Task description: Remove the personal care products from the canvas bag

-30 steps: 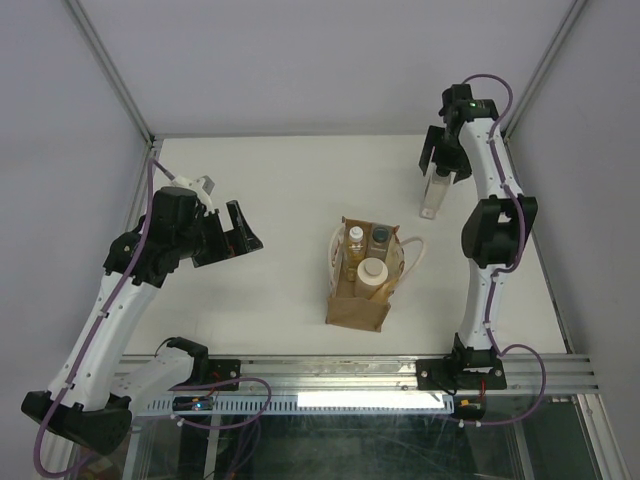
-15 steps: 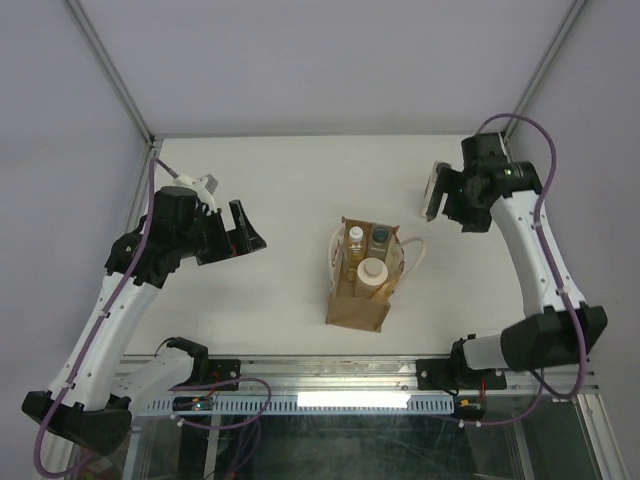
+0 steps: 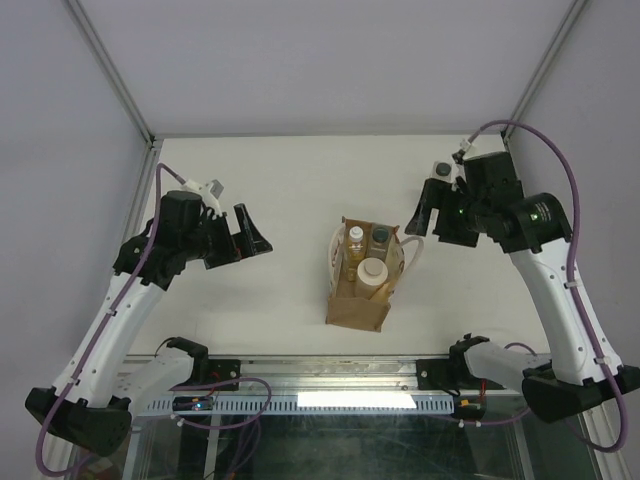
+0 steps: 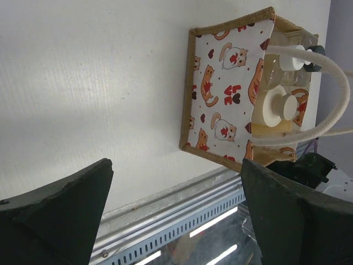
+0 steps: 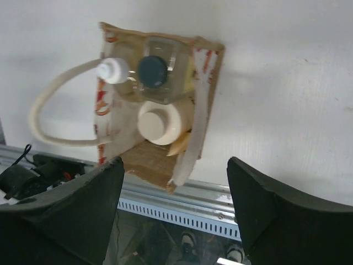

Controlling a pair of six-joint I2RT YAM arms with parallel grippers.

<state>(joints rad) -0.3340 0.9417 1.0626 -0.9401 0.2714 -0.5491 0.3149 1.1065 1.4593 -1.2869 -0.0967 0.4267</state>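
Note:
The canvas bag [image 3: 358,300] stands upright mid-table, with cream handles. Three bottles show in it: amber with a white cap [image 3: 354,236], clear with a dark cap [image 3: 380,237], and the wider cream one [image 3: 371,270]. A fourth bottle with a grey cap [image 3: 441,167] stands at the back right, partly hidden by my right arm. My right gripper [image 3: 432,215] is open and empty, just right of the bag. In the right wrist view the bag [image 5: 207,99] and cream cap [image 5: 160,122] lie ahead of it [image 5: 175,165]. My left gripper [image 3: 240,240] is open and empty, left of the bag [image 4: 220,94].
The metal rail [image 3: 330,372] runs along the near table edge. Grey walls close the table at the back and on both sides. One looped handle [image 3: 417,250] hangs out on the bag's right side, close to my right gripper.
My right gripper has left the grey-capped bottle standing at the back right and swung forward and up toward the bag. My left gripper has shifted slightly toward the bag.

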